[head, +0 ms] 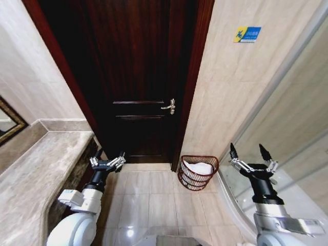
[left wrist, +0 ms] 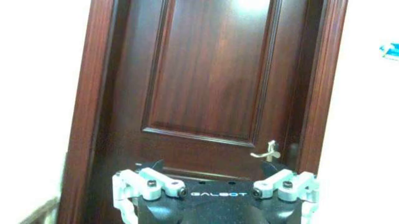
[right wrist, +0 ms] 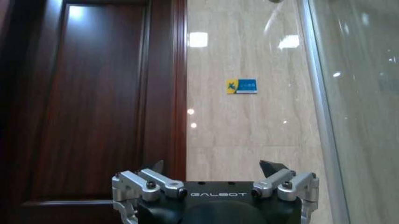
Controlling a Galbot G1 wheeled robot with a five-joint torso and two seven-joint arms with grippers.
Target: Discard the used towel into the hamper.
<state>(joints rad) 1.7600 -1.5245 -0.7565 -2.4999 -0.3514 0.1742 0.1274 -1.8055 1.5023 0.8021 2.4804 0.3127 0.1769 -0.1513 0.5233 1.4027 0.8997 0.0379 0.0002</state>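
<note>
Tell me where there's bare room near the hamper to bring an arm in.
Bare floor tiles lie between the counter and the hamper, in front of the door. It is tight where the hamper stands between the door frame and the glass panel. Left gripper and right gripper hang open, empty.

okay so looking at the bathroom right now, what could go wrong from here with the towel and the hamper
The towel already lies in the hamper, heaped near the rim, so it might spill if bumped. The hamper sits tight between the door frame and the glass panel; a nudge could tip it. The open right gripper hangs close to the glass and could strike it. The open left gripper is near the counter edge.
</note>
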